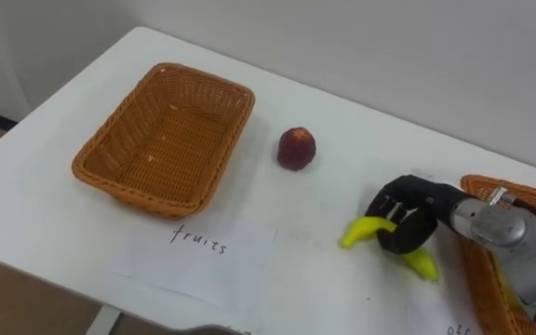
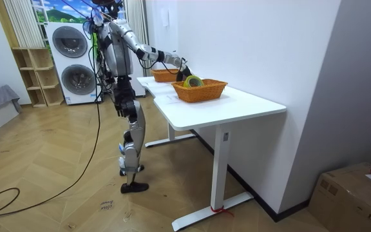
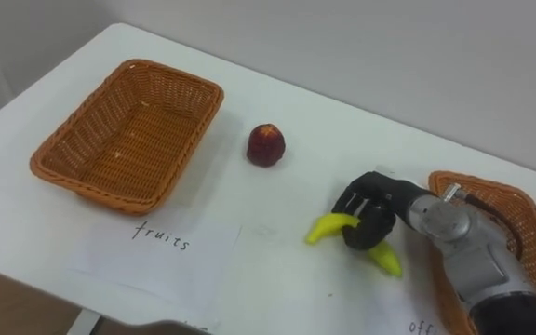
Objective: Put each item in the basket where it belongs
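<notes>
Right hand point(image 1: 404, 220) grips the banana point(image 1: 362, 233) at mid-length (judged light, firm, smooth, bruisable), right of the fruit basket point(image 1: 223, 149).

Empty brown wicker fruit basket point(image 1: 161, 140) sits upper left, open side up. Centre frame, a dark red round fruit point(image 1: 296, 148) rests alone on the white table. Lower right, the yellow banana point(image 1: 361, 231) is clasped mid-length by the right hand point(image 1: 408, 214), both tips poking out, beside the second wicker basket point(image 1: 475, 270) at the right edge.
</notes>
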Available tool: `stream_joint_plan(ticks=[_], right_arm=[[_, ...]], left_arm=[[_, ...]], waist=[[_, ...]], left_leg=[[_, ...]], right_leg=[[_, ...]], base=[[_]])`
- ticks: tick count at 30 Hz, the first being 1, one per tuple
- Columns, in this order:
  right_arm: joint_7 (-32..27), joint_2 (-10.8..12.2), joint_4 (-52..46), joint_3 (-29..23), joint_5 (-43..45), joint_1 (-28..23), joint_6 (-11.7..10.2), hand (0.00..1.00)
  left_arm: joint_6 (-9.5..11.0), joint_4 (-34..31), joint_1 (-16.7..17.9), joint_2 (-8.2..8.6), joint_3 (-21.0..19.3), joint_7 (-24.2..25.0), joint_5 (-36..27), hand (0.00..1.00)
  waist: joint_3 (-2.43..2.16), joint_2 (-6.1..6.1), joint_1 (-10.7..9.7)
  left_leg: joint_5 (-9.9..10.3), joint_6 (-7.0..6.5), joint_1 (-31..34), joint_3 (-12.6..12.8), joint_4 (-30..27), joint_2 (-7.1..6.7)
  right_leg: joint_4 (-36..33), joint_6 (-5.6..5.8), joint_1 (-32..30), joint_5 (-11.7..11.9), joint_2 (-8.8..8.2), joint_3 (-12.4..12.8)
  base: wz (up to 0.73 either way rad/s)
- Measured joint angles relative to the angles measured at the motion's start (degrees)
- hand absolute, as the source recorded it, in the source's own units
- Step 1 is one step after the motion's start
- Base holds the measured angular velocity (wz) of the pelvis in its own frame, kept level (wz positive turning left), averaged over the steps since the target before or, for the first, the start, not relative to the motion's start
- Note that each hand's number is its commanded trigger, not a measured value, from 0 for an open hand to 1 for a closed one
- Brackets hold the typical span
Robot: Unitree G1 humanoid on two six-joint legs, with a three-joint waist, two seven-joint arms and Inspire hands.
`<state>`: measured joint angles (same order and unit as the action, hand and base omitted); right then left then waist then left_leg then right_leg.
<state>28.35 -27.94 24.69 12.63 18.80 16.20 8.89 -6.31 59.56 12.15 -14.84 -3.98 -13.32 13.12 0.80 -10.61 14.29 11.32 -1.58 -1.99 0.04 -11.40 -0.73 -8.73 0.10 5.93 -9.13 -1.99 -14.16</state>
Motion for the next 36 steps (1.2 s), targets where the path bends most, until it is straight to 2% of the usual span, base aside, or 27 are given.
stream_joint_plan(ticks=[4,8,15,23,30,36], right_arm=[[0.1,0.77,-1.95,-0.01,-0.4,0.0,-0.07,1.0],[-0.5,0.82,-5.35,-0.19,-1.33,-0.02,-0.13,1.0],[-3.78,0.97,-9.19,-0.21,-3.23,-0.02,-0.31,1.0],[-6.37,0.98,-10.29,-0.33,-9.54,-0.04,-0.31,1.0],[-6.56,0.98,-12.86,-0.62,-9.38,-0.03,0.0,1.0],[-7.29,0.98,-13.92,-1.13,-9.52,0.12,-0.01,1.0]], left_arm=[[0.05,-0.23,-0.1,0.3,-0.24,0.04,0.01,0.0],[0.06,-0.45,0.56,0.49,-0.33,-0.02,0.38,0.0],[-0.06,-2.96,1.41,0.99,-0.56,-0.02,1.63,0.0],[-0.76,-2.95,1.47,1.38,-0.75,-0.02,1.52,0.0],[-1.34,-3.07,1.39,2.24,-2.51,0.22,1.58,0.0],[-2.02,-3.09,1.46,2.5,-2.72,0.25,1.56,0.0]], waist=[[0.13,0.33,-0.07],[0.23,1.15,-0.16],[-0.12,1.75,-0.17],[-0.11,2.31,-1.31],[-0.49,2.29,-1.65],[-0.52,2.66,-1.37]], left_leg=[[0.0,0.0,0.47,-0.1,-0.09,-0.02],[-0.03,-0.01,0.33,-0.13,-0.26,-0.04],[-0.04,0.0,0.24,-0.36,-0.25,0.06],[0.0,-0.06,-0.7,-0.39,0.1,0.06],[0.0,-0.08,-0.68,-0.32,-0.18,0.05],[-0.03,-0.12,-0.83,-0.39,-0.44,0.02]], right_leg=[[0.05,0.0,-0.29,0.0,0.0,-0.06],[0.09,0.0,-0.38,0.0,-0.04,-0.27],[0.12,0.02,-0.28,-0.01,-0.09,-0.25],[0.1,0.06,0.89,-0.04,-0.3,-0.23],[-0.03,0.06,1.0,-0.03,-0.34,-0.21],[-0.11,0.06,1.35,-0.03,-0.42,-0.22]], base=[[0.01],[0.01],[0.0],[0.0],[0.0],[0.0]])
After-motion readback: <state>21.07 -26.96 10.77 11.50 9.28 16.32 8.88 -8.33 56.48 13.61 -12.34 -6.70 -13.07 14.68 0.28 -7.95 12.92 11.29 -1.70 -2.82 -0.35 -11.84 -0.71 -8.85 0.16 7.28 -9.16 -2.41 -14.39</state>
